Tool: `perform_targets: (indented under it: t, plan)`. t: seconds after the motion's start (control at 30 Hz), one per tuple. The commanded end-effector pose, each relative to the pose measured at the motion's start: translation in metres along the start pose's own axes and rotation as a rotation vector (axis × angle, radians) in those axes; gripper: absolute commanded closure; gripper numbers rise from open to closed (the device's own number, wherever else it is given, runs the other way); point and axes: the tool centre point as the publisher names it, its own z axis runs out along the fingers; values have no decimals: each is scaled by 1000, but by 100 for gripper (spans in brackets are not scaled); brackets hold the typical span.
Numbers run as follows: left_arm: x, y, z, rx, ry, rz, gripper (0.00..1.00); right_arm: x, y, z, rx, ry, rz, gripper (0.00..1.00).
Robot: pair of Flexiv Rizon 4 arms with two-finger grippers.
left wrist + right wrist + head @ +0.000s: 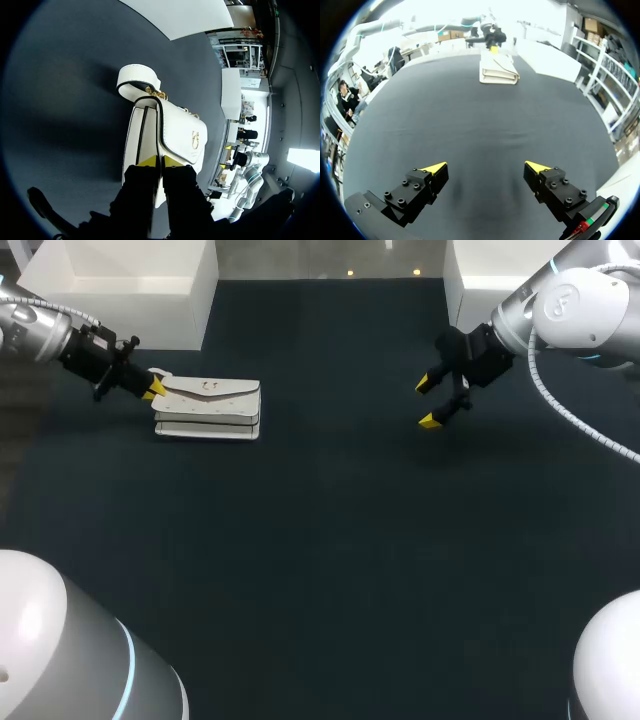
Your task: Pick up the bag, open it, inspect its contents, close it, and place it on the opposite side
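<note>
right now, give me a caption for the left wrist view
Left gripper pinching the flap edge of the white bag on the dark table.

mid table: bare dark table (320,540) from the bag (208,408) across to the right gripper (428,403), a wide free lane
bag: lies flat toward the robot's left, the only loose obstacle on the mat
bag strap (137,80): loops out past the bag's end by the left gripper, resting on the mat
left gripper (160,161): pinched on the bag's flap edge, blocks that end
bag near side: free mat
right gripper: fingers wide apart over bare mat, nothing between them, well apart from the bag
far edge: left white block (130,280) close behind the bag, right white block (490,270) behind the right gripper, with an open gap between them
</note>
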Motion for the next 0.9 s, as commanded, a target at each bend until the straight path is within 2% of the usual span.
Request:
perform_targets:
  t: [0.03,0.4,0.53,0.9]
  plan:
    - [7,9,15,266,13,4,100,-1,0,0,-2,2,-1,0]
    - [49,17,49,271,46,54,100,-1,0,0,-2,2,-1,0]
    - [61,19,62,232,65,79,100,-1,0,0,-2,2,-1,0]
    - [87,29,114,164,60,118,100,-1,0,0,-2,2,-1,0]
